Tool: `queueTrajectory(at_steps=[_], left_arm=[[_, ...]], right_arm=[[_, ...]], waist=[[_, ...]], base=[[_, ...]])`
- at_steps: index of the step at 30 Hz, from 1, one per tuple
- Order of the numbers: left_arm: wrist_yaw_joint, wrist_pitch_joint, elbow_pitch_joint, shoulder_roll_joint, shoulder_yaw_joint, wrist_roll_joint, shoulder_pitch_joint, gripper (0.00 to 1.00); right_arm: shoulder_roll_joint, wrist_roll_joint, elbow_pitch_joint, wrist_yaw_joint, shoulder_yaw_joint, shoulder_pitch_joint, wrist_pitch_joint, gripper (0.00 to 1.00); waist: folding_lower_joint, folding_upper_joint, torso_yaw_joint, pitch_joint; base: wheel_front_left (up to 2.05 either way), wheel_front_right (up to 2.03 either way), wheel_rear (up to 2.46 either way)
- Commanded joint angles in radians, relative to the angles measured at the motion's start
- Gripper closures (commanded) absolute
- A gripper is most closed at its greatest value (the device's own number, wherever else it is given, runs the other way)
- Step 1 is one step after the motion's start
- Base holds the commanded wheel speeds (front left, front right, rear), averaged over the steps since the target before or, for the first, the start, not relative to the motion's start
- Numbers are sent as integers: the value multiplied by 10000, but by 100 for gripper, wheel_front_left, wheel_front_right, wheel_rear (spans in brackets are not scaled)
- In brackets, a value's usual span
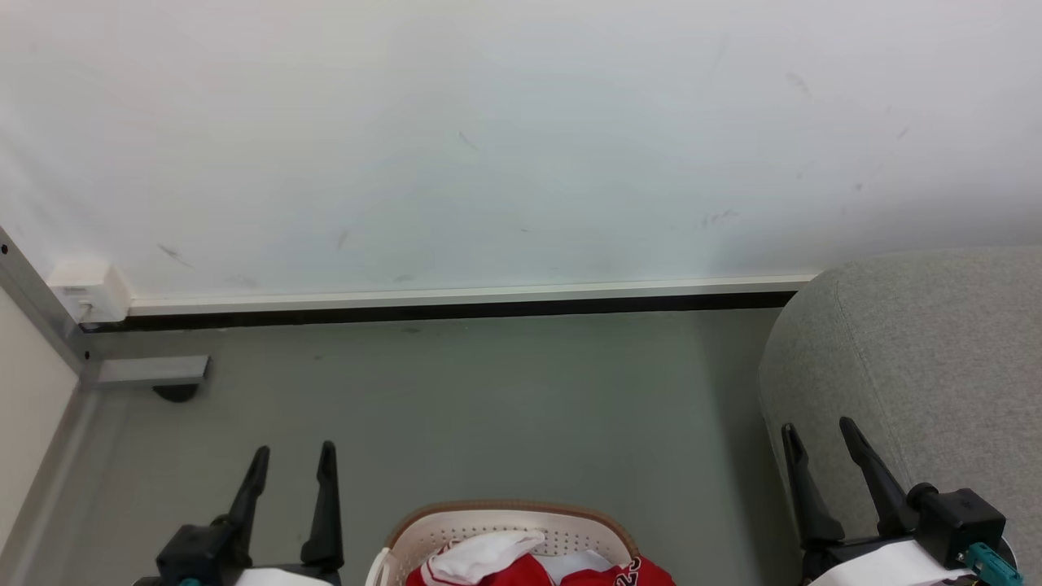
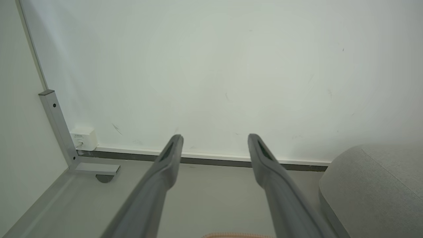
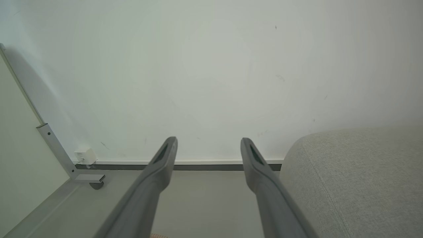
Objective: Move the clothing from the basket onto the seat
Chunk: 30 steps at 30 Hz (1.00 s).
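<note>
Red and white clothing (image 1: 521, 566) lies heaped in the cream basket (image 1: 456, 529) with a brown rim, at the bottom middle of the head view. The grey fabric seat (image 1: 920, 366) stands to the right, and its rounded edge also shows in the left wrist view (image 2: 373, 191) and the right wrist view (image 3: 357, 181). My left gripper (image 1: 295, 456) hangs open to the left of the basket, holding nothing. My right gripper (image 1: 818, 431) is open in front of the seat's near corner, also empty. A sliver of the basket rim (image 2: 238, 235) shows at the bottom of the left wrist view.
A white wall with a dark skirting strip (image 1: 456, 308) closes off the far side of the grey floor (image 1: 488, 407). At the left stand a panel with a metal foot (image 1: 151, 370) and a white wall socket (image 1: 85, 289).
</note>
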Motion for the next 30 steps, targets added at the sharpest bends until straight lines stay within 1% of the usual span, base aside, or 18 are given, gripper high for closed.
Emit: queueTrajectory(at_steps=[1,21,30], left_arm=[[35,-111,-84,83,-13,276,112,0],[154,-452,-214,-17,-75,1629,193,0],[96,-442,-225,-81,26,1493,176,0]], right_arm=[[-17,-275,-58,-17,17,-102,-109,0],[58,-1499,-94,-21,146,-37,-460,0],[85,-1433,-94,-21,102,-29,-457,0]], waist=[[0,0,0,-3],[0,0,-35,-63],[0,0,-25,-69]], base=[[0,0,0],[0,0,0],[0,0,0]])
